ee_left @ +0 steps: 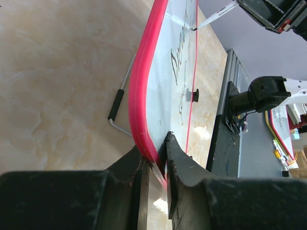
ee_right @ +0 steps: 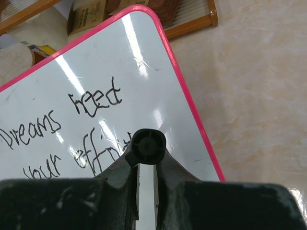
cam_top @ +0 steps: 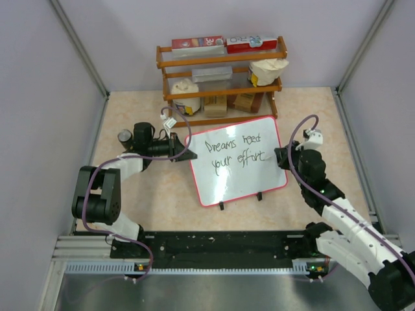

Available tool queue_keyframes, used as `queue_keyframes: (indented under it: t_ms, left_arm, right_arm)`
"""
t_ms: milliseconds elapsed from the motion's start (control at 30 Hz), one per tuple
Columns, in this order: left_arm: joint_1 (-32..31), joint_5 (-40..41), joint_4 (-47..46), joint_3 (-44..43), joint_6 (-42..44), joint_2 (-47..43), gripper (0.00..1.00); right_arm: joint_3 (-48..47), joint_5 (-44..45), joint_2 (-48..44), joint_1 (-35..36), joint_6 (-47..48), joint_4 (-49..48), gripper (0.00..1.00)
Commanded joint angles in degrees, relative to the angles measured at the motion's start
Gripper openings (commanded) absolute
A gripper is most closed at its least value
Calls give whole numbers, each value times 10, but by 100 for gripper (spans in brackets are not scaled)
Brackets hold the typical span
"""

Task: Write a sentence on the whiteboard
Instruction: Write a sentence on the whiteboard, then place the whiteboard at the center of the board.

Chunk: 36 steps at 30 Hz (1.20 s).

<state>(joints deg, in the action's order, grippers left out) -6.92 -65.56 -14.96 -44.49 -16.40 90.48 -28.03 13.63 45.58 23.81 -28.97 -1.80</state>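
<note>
Top external view: the whiteboard (cam_top: 249,184) stood propped at a slant on the tabletop (cam_top: 149,194) between the two arms, skewed, its long axis running roughly from the left arm's side to the right's. The sentence (cam_top: 235,155) ran the same way in two lines. In the left wrist view we noted the left fingers (ee_left: 184,167) clamped on the board's red frame, at the left edge near the far corner. The right fingers (ee_right: 184,179) were shut on the marker (ee_right: 148,147), seen end-on, so its long axis pointed at the board. From the left wrist view the tip appeared to touch the surface near the right edge. We judged the tip sat just past the final letter of "effort", with little bare board before the frame. Any further stroke belonged to the right arm.
</note>
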Motion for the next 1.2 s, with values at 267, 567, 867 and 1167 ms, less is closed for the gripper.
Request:
queue_keyframes:
  t_ms: [267, 567, 867, 1167]
  left_arm:
    - [-12, 76, 19, 8, 80, -7, 27]
    - [-13, 119, -25, 41, 50, -73, 99]
    - [-13, 184, -10, 96, 18, -207, 99]
    - [-13, 338, 80, 118, -18, -369, 99]
  right_arm:
    - [-34, -8, -84, -6, 11, 17, 0]
    - [-44, -28, -121, -6, 11, 84, 0]
    - [-71, -72, -184, -6, -7, 206, 0]
    - [-23, -221, -244, -6, -118, 293, 0]
